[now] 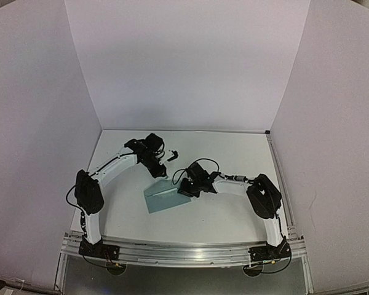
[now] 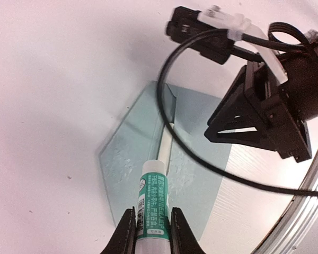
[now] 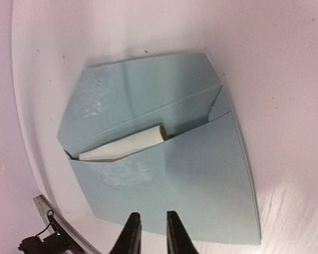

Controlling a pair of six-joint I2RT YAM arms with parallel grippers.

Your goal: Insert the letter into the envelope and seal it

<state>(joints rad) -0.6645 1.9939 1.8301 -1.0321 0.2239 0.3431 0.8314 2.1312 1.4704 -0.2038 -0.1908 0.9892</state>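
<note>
One envelope [image 3: 191, 174] lies flat on the table [image 1: 234, 153] with its flap open. One letter [image 3: 124, 147] sits in its pocket, one end showing at the mouth. Left tool [image 2: 151, 212] is pinching one glue stick [image 2: 153, 190], nozzle over the flap fold; can't tell if it touches. Right tool [image 3: 152, 214] is slightly spread with nothing between the fingers, at the pocket's edge.

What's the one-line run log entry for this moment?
letter: in envelope, edge showing | flap: open, unsealed | left hand: gripping glue tube over envelope | right hand: slightly open, empty, over envelope
</note>
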